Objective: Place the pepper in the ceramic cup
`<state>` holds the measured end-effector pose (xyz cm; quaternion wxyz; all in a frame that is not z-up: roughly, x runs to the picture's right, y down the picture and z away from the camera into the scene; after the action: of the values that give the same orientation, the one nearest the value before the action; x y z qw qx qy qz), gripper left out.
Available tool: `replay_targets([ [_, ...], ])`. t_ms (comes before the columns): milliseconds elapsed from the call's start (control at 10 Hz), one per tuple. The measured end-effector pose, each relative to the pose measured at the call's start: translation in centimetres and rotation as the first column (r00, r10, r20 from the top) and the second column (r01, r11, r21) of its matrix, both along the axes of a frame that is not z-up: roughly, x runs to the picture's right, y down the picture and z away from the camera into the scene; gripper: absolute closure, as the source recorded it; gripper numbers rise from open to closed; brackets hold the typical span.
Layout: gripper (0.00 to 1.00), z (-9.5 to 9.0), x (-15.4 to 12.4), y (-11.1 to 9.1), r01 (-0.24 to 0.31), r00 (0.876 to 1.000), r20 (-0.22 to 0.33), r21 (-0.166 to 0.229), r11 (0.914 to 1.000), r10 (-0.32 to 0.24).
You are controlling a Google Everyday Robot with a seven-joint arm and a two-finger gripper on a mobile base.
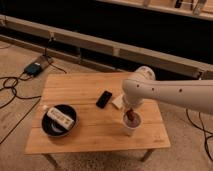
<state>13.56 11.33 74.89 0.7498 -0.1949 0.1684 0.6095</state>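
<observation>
Overhead, the white arm [175,92] reaches in from the right and bends down over the wooden table [95,130]. Its gripper [131,114] hangs at the mouth of the ceramic cup [131,125], fingers closed on the pepper [132,116], which dips into the cup beside the black phone [104,99].

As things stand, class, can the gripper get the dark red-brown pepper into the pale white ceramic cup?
Probably yes: the gripper hangs right over the pale white ceramic cup, and the dark red-brown pepper already dips at its mouth, nothing between.
</observation>
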Motion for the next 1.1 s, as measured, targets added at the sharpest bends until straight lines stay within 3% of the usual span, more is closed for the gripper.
replay_targets([
  [400,1.0,-0.6,0.8,0.3,-0.016,1.0,-0.007,0.021,0.9996,0.016],
  [1100,1.0,-1.7,-0.7,1.4,-0.005,0.999,0.048,0.063,0.998,0.002],
])
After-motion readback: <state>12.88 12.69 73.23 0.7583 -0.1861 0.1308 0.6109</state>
